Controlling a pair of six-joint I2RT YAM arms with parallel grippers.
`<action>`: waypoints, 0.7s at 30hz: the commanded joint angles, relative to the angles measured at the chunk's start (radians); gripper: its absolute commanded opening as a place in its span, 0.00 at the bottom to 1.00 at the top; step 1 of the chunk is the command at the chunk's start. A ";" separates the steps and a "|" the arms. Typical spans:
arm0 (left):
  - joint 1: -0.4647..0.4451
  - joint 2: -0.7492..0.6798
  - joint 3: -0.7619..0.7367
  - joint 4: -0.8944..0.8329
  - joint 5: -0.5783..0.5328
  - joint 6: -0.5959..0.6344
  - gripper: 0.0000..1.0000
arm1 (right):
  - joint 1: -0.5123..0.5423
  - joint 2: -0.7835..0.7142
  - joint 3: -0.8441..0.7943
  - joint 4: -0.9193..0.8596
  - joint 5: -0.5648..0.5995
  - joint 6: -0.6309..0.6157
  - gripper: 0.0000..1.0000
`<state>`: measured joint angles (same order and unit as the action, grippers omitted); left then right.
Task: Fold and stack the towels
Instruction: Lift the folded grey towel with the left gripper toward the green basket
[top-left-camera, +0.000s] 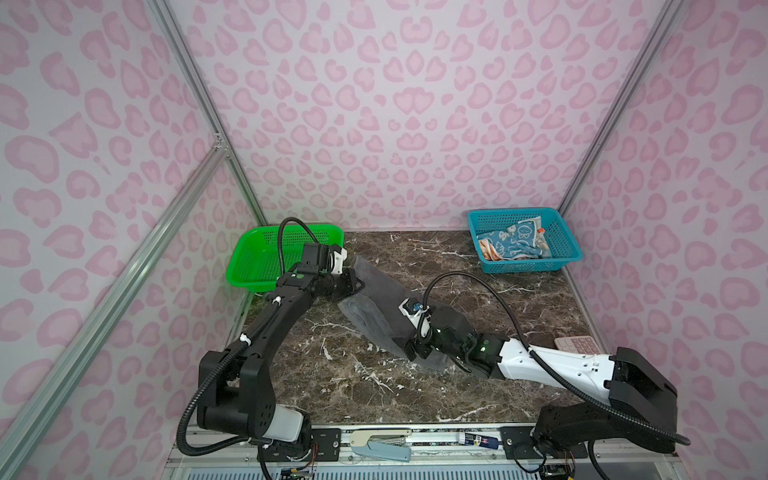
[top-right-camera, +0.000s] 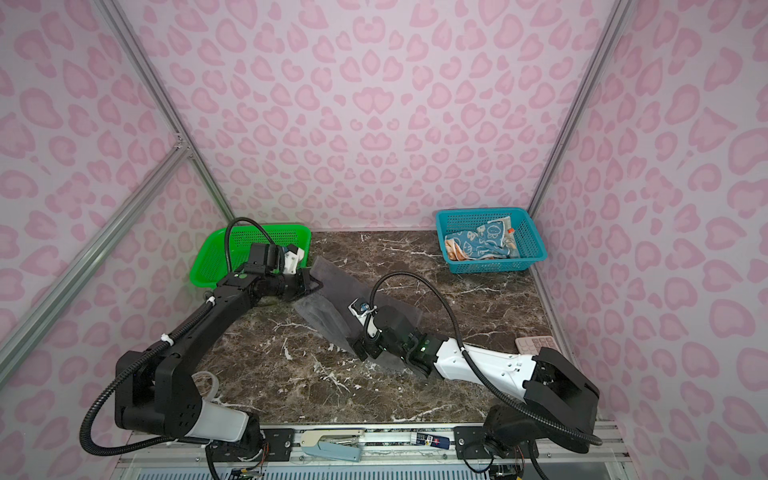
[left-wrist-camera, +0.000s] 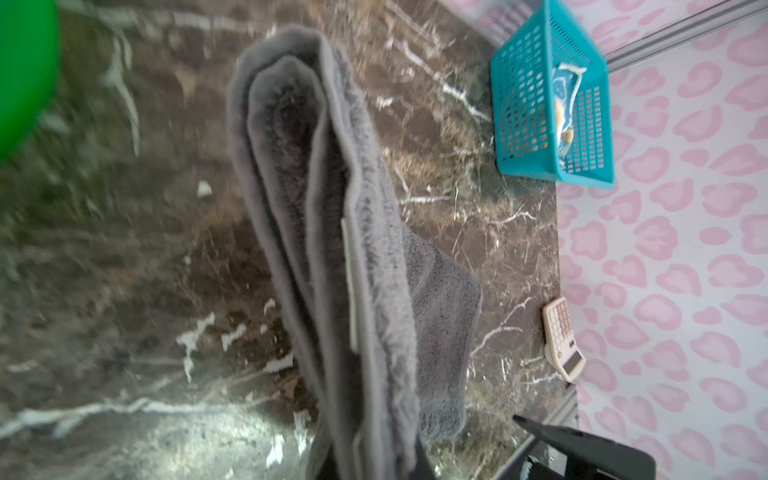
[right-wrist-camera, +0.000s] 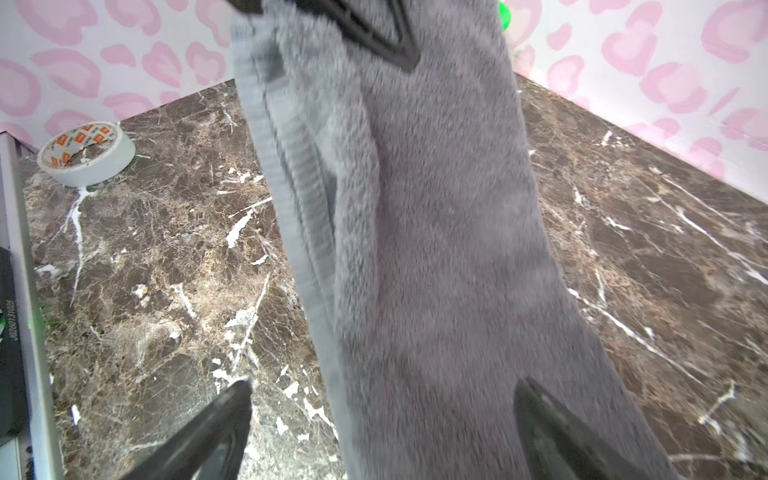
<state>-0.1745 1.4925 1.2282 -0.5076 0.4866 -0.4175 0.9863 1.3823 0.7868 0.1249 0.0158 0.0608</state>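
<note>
- Left hand clamps the grey towel over the tabletop; right hand straddles it, jaws apart.
- Right arm half-hides the calculator from above; we see it whole from the left wrist.

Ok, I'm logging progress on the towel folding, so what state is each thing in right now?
grey towel: folded into a long strip, not stacked.
left gripper: shut on the grey towel's far end.
right gripper: open, jaws straddling the strip.
blue towel: crumpled in the teal basket.
orange-cream towel: crumpled beneath it.
green basket: upright, no towel seen inside.
</note>
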 joint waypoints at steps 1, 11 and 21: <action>0.010 0.047 0.157 -0.082 -0.103 0.134 0.04 | 0.001 -0.010 -0.008 -0.024 0.048 0.017 0.99; 0.086 0.218 0.590 -0.151 -0.073 0.212 0.04 | -0.001 0.011 0.013 -0.014 0.062 0.023 0.99; 0.178 0.303 0.798 -0.275 -0.099 0.306 0.03 | -0.001 0.062 0.062 -0.034 0.022 0.003 0.99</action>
<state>-0.0154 1.7840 1.9850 -0.7578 0.3935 -0.1558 0.9852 1.4311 0.8352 0.1028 0.0566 0.0753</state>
